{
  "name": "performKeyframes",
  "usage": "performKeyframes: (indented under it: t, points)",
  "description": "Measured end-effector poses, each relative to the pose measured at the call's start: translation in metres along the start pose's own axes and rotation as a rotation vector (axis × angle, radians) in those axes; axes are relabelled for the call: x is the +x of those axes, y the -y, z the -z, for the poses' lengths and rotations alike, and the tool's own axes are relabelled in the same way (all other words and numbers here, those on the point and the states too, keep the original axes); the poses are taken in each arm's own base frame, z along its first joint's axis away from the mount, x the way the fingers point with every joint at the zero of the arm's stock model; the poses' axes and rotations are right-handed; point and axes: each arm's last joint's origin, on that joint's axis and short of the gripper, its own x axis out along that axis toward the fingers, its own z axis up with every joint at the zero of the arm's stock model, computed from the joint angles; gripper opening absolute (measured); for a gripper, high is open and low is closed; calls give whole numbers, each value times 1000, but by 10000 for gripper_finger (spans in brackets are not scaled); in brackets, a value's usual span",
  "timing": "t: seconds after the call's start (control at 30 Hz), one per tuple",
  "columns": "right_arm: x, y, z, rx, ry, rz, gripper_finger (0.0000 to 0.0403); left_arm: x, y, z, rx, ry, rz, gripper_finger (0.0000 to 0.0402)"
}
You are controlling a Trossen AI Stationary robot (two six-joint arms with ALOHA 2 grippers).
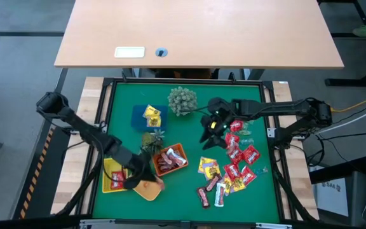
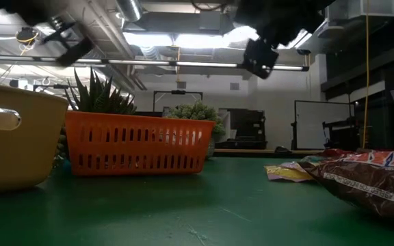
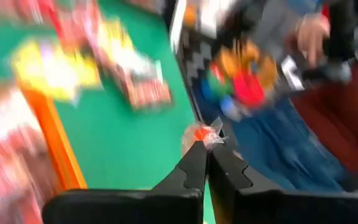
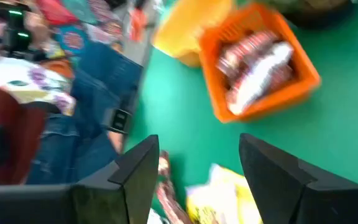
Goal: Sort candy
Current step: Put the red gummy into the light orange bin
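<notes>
One camera hangs high above me and looks straight down on the whole green table (image 1: 189,159) and my two arms. Another sits at table-top height, very near the orange tray (image 2: 139,143), and faces level across the table into the room. On each of my wrists a camera looks forward past my own fingers, close to the mat. The orange tray shows in the high, low and right wrist views.

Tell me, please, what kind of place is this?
Probably a robotics lab or workshop: a green work table fenced by a frame, exposed ceiling ducts and strip lights, and a plain desk beside it.
</notes>
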Motion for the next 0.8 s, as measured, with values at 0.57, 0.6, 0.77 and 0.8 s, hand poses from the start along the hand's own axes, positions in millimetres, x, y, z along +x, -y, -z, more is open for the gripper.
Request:
performKeyframes:
  t: [0.57,0.6,0.77,0.8]
  points:
    - [-3,5,27,-9,-233,104,223,-5,2,34,-583,-253,-159,0]
    - [-4,4,29,-23,-248,102,223,-5,0,35,-631,-257,-180,0]
    - [-6,4,36,-81,-318,87,223,-7,-4,40,-843,-271,-275,9]
    - [-6,4,38,-89,-335,84,223,-8,-4,40,-884,-271,-284,16]
